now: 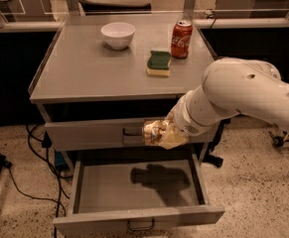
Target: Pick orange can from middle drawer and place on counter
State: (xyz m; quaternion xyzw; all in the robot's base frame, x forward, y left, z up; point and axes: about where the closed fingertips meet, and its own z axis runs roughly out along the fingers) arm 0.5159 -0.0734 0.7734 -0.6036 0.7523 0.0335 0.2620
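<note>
My gripper (pixel 161 133) is shut on the orange can (pixel 154 131), a shiny golden-orange can held on its side. It hangs in the air above the open middle drawer (pixel 99 190), in front of the closed top drawer's front. The drawer's grey inside holds only the arm's shadow. The counter (pixel 84 66) lies above and behind the can. My white arm reaches in from the right.
On the counter stand a white bowl (pixel 117 34), a green-and-yellow sponge (pixel 159 63) and a red Coca-Cola can (pixel 181 38). Cables (pixel 15 182) run over the floor at the left. The drawer's loop handle (pixel 140 226) faces the front.
</note>
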